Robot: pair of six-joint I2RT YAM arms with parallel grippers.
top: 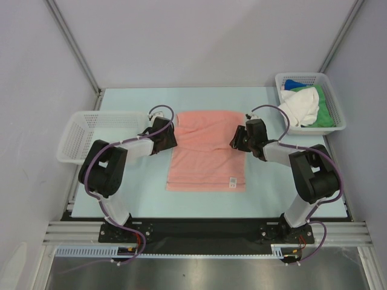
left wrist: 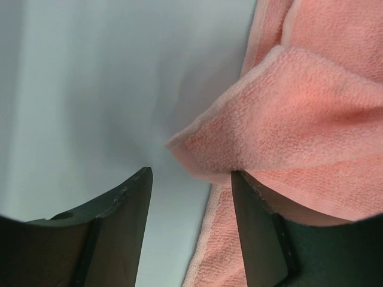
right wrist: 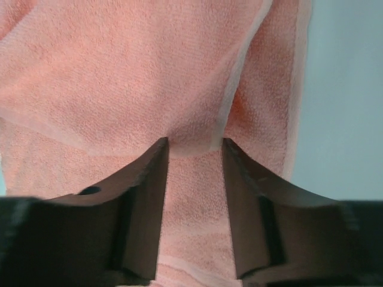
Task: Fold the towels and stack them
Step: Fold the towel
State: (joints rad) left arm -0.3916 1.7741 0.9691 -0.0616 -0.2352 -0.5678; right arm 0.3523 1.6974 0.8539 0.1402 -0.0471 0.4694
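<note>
The salmon pink towel (top: 205,157) is soft, light terry that will likely sag and crease rather than hold a shape, so it is best pinched at the corners or along a hemmed edge, both sides together. It lies flat mid-frame on the bench (top: 266,181), its upper part seemingly doubled over. The left hand (top: 172,136) sits at its left edge, spread, a folded corner loose between the fingers. The right hand (top: 237,140), at the right edge, is also spread, pinching nothing. White, green and blue towels (top: 305,106) fill the basket (top: 338,103) at upper right.
</note>
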